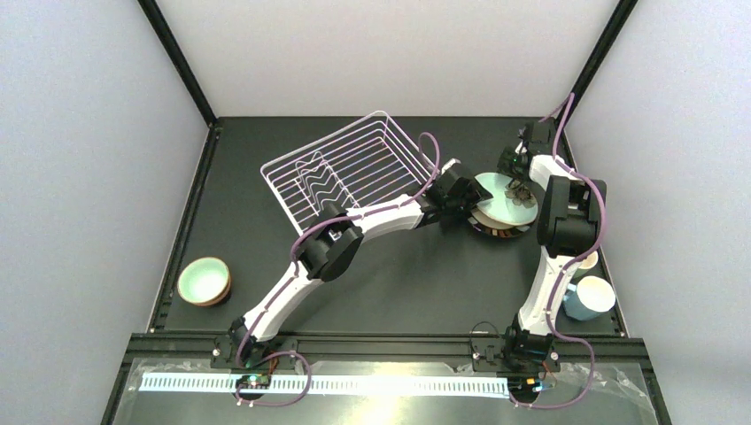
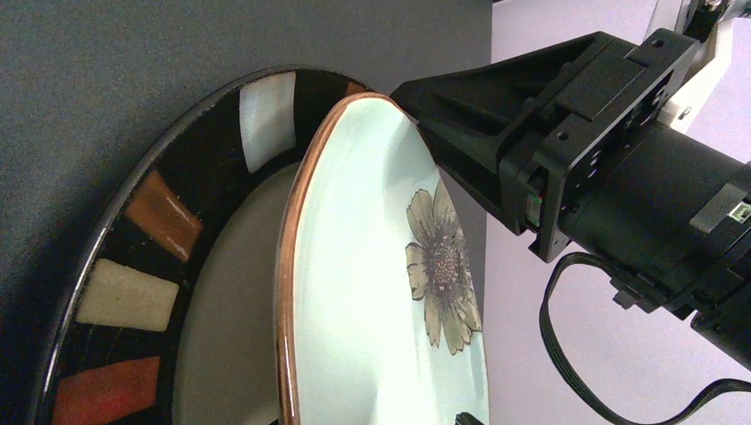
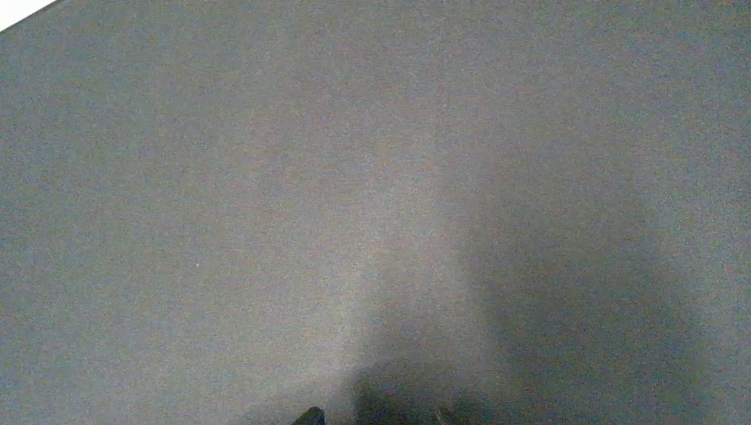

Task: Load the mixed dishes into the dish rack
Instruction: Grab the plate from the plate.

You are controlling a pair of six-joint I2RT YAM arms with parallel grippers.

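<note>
From above, the mint-green flowered plate (image 1: 496, 197) is being shown resting on a dark-rimmed plate (image 1: 492, 232) at the desk's (image 1: 398, 283) far right, near the diagonally set dish rack (image 1: 350, 168), the left jaws at its left edge. From the left wrist, its copper rim and flower are being shown tilted, the right jaws at its far edge, their spread untellable; the left jaws are being held wide. From the right wrist, only desk is being shown.

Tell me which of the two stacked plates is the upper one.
The mint-green plate with the brown flower and coppery rim. The larger plate beneath it has a black rim with white, tan and red blocks.
</note>
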